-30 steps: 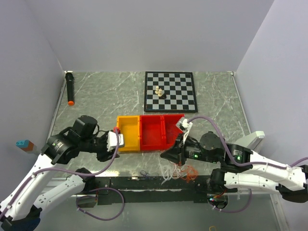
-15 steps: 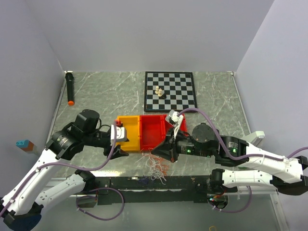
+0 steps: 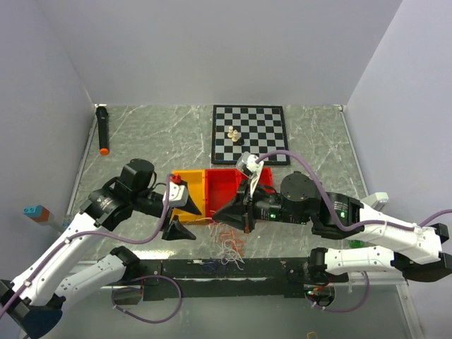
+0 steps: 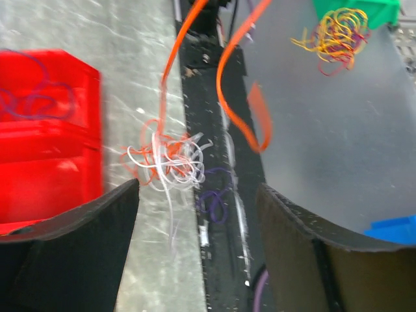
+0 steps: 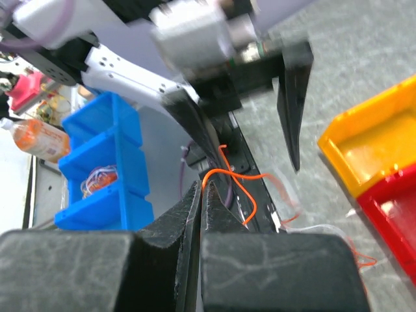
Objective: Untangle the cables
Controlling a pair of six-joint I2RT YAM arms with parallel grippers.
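Just beside the red bin [image 4: 45, 130], your right fingers [image 5: 170, 237] clamped the orange cable [image 5: 227, 172], while your left fingers [image 4: 78, 227] hung spread apart over the tangle [image 4: 170, 156].

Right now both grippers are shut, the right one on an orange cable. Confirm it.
Wrong on the left: the left gripper is open, jaws wide apart and gripping nothing, as the left wrist view shows. The right gripper is indeed shut on the orange cable.
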